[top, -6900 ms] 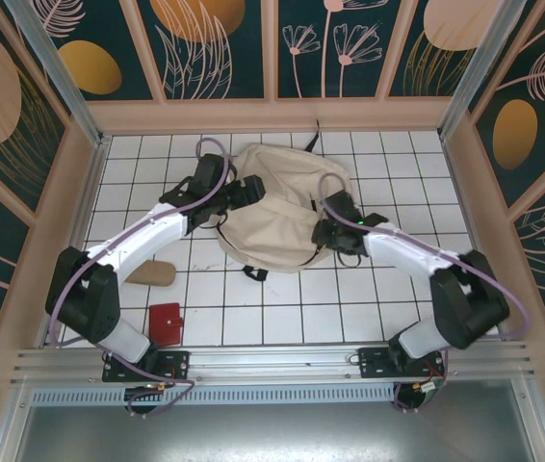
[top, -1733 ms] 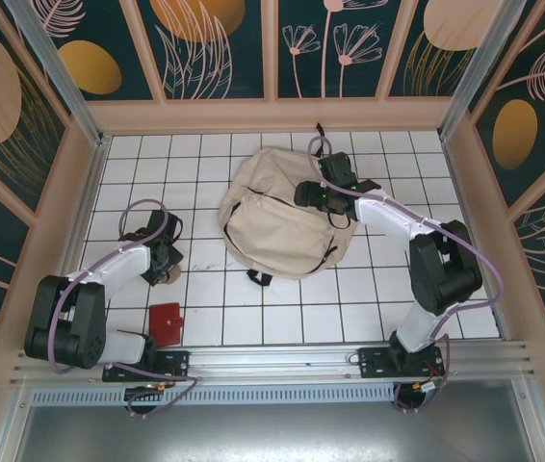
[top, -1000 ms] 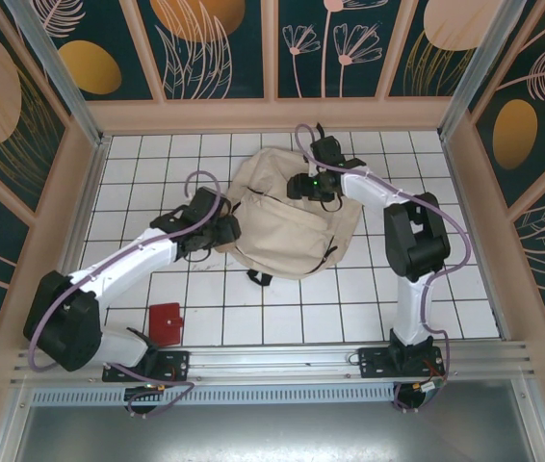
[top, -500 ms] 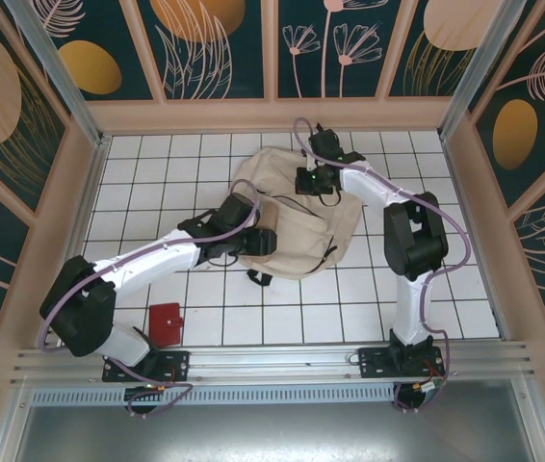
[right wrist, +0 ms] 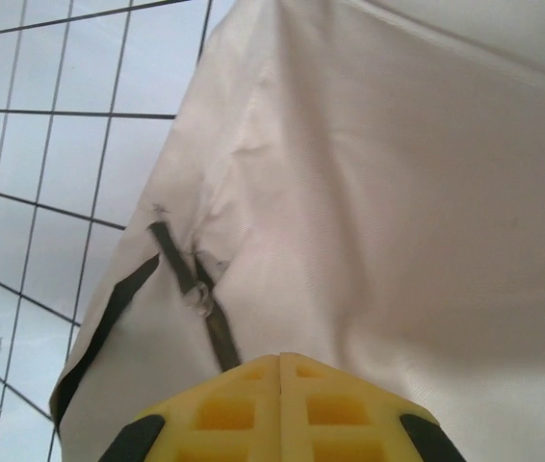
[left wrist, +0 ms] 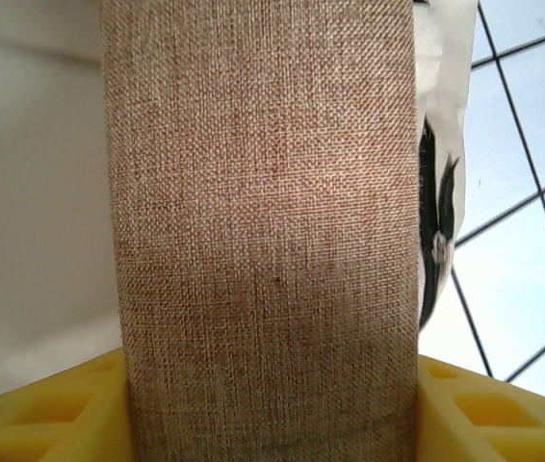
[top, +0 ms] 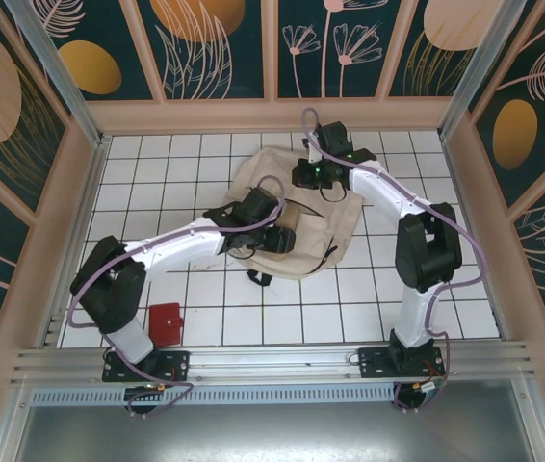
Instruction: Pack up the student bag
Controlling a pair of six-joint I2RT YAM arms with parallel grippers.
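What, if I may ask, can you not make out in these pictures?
- Top view: the left hand and its brown woven fabric item cover part of the student bag; whether it is open is unclear.
- Left wrist view: that item's ends are cut off by the frame edges.
- Right wrist view: what, if anything, the shut right hand pinches is cut off below.

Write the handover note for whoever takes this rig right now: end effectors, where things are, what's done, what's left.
Left end effector: shut on a brown woven pouch, held over the student bag.
Right end effector: shut, apparently pinching the bag's fabric at its far side.
The bag lies mid-table; a red flat item lies near the left arm's base.
Done: pouch in hand above the bag.
Left: put the pouch inside, then probably the red item. I cannot tell whether the bag's opening is unzipped.
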